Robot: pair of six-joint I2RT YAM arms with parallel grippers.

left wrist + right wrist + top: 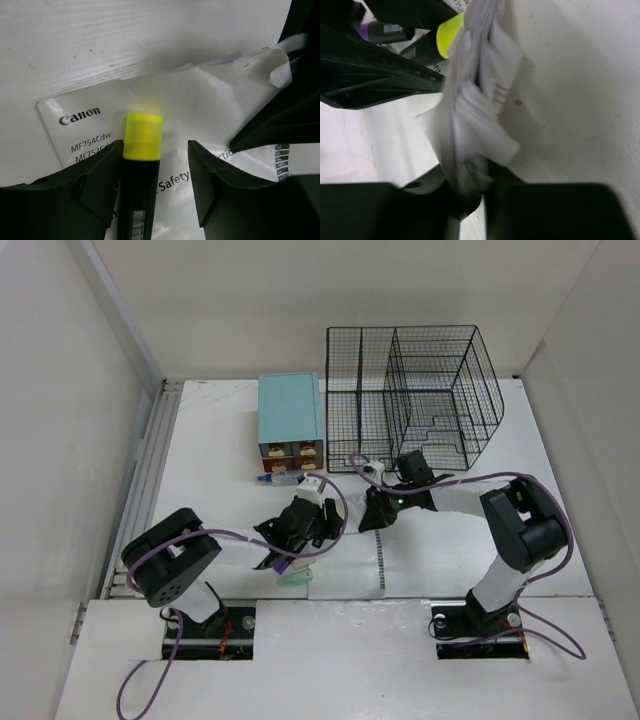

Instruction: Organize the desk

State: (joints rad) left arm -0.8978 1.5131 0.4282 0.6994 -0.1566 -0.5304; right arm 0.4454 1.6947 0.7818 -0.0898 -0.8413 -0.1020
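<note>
Left gripper (156, 147) is holding its fingers apart around a yellow-capped highlighter (143, 131), which is touching one finger only; right gripper (470, 192) is clamping the crumpled edge of a printed leaflet (80, 122); this leaflet is lying on the white desk (220, 440), which is spreading beneath both arms.

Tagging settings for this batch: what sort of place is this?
Likely a lab mock-up of an office: white desk between pale walls, with a file rack, a drawer box and a Canon leaflet.

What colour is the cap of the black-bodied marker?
The cap is bright yellow, best seen in the left wrist view.
</note>
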